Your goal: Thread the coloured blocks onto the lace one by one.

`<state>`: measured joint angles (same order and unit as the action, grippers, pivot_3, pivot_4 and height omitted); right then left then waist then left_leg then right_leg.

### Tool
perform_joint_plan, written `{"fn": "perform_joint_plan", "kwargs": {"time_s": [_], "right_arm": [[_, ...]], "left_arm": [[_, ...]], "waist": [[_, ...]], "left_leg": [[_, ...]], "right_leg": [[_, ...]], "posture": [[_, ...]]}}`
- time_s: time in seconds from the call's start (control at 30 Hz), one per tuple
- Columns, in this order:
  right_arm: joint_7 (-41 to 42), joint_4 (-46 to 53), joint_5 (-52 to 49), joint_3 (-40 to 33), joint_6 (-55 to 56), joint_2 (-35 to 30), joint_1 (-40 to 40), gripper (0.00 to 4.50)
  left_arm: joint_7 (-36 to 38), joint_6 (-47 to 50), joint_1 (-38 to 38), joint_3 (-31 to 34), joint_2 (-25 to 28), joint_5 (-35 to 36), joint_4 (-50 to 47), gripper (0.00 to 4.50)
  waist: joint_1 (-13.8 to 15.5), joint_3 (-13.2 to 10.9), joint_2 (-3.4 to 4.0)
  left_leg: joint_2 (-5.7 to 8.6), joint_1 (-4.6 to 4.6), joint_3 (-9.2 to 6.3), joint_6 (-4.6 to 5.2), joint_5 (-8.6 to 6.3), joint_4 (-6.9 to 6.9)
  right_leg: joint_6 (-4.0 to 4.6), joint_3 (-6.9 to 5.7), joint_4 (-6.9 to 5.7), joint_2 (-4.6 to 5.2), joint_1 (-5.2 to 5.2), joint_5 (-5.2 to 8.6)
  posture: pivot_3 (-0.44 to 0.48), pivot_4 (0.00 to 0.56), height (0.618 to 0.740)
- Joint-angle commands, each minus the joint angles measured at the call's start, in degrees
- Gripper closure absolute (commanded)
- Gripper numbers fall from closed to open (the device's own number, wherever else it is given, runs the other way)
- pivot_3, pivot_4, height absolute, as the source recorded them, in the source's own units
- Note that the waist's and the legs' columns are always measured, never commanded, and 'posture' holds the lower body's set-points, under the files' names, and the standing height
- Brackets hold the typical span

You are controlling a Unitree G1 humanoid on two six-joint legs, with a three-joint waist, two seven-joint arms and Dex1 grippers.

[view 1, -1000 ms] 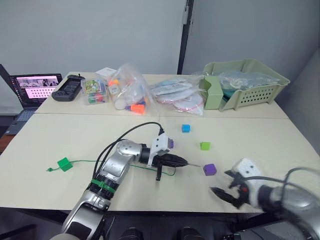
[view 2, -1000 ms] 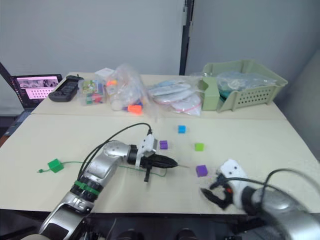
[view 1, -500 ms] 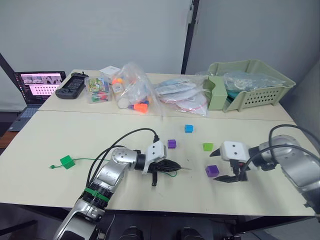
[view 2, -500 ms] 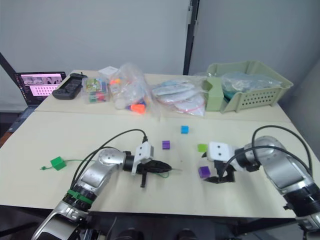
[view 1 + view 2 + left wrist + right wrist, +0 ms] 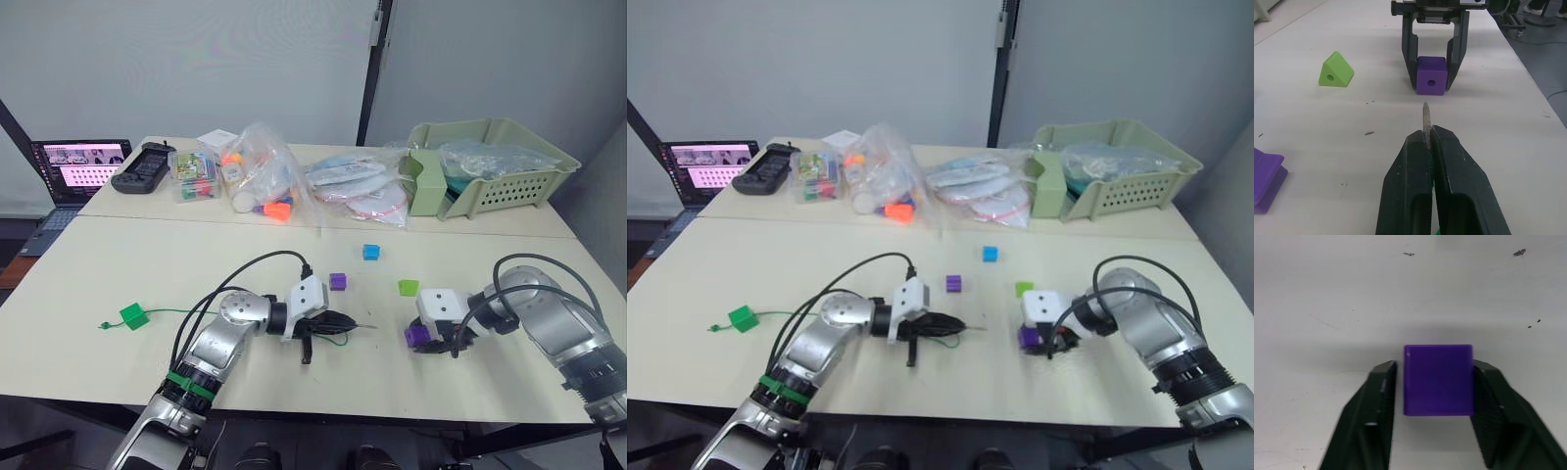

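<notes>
Right gripper has come in from the tabletop's near right corner over the last second and now straddles the purple cube, one finger each side. Right wrist view: one finger sits against the cube, a thin sliver of gap shows at the other, so it is spread around the cube, not clamped. Cube rests flat on the tabletop.

Left gripper has barely shifted. It is clenched on the lace, with the grey needle tip poking out between the fingertips. Left wrist view: tip points at the purple cube's hole, short of it and not touching.

Lace runs from the left gripper back across the tabletop toward the robot's left, to the dark green block, which sits right at the lace near its far end.

Other blocks, all loose on the tabletop:
- second purple block, just beyond the left gripper
- blue cube, farther back, near the middle
- lime green block, just behind the right gripper; wedge-shaped in the left wrist view, hole in its side

Back edge: laptop at far left, clear bags of toys, pale green basket at far right.
</notes>
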<state>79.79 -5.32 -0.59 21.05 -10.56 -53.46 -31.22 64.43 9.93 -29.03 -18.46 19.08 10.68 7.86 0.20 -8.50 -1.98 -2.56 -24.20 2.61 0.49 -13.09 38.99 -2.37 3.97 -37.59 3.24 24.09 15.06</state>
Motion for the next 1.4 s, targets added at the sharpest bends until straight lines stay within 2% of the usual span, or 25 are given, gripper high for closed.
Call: {"fn": "perform_joint_plan", "kwargs": {"time_s": [0.03, 0.3, 0.53, 0.87, 1.07, 1.4], "right_arm": [[-0.73, 3.22, -1.33, -2.59, -3.99, 0.54, -0.17, 3.27], [-4.24, 9.32, -3.82, -4.65, -12.63, 2.74, 2.69, 3.27], [-5.76, 11.08, -3.82, -4.39, -14.36, 3.17, 3.80, 3.27], [-6.32, 11.44, -3.62, -4.65, -15.82, 3.05, 4.32, 3.27], [-6.45, 11.17, -2.59, -3.99, -15.39, 3.33, 3.45, 3.27], [-6.51, 11.27, -2.85, -4.18, -15.55, 3.63, 3.53, 3.27]], "left_arm": [[-1.00, -1.53, -1.68, -1.15, -1.70, -1.08, -0.52, 4.50], [-2.41, -3.78, -4.03, -4.58, -4.71, -5.56, 4.87, 4.50], [-3.06, -4.97, -6.46, -5.72, -7.39, -7.19, 9.00, 4.50], [-2.31, -5.23, -6.18, -5.30, -8.54, -6.60, 9.11, 4.50], [-1.17, -4.05, -5.53, -3.07, -8.13, -3.44, 7.15, 4.50], [0.15, -2.74, -5.49, -3.81, -8.50, -3.09, 7.02, 4.50]], "waist": [[0.04, 0.00, 0.00], [0.33, 0.00, 0.00], [0.34, 0.00, 0.00], [0.35, 0.00, 0.00], [0.34, 0.00, 0.00], [0.34, 0.00, 0.00]], "left_leg": [[0.00, 0.00, 0.00, 0.00, 0.00, 0.00], [0.01, -0.01, -0.01, 0.00, 0.00, 0.01], [0.04, -0.02, -0.02, 0.00, 0.00, 0.02], [0.04, -0.01, -0.03, 0.00, 0.00, 0.02], [0.04, -0.01, -0.03, 0.00, 0.00, 0.03], [0.04, -0.01, -0.04, 0.00, 0.00, 0.02]], "right_leg": [[0.00, 0.00, 0.00, 0.00, 0.00, 0.00], [0.00, 0.00, -0.02, 0.00, 0.01, 0.00], [0.00, 0.01, -0.01, 0.00, 0.01, 0.00], [0.00, 0.00, -0.03, 0.00, 0.00, 0.00], [0.00, 0.00, -0.03, 0.00, 0.00, 0.00], [0.00, 0.00, -0.02, 0.00, 0.00, 0.00]], "posture": [[0.000, 0.150, 0.732], [0.000, 0.150, 0.732], [0.000, 0.150, 0.732], [0.000, 0.150, 0.732], [0.000, 0.150, 0.732], [0.000, 0.150, 0.732]]}}
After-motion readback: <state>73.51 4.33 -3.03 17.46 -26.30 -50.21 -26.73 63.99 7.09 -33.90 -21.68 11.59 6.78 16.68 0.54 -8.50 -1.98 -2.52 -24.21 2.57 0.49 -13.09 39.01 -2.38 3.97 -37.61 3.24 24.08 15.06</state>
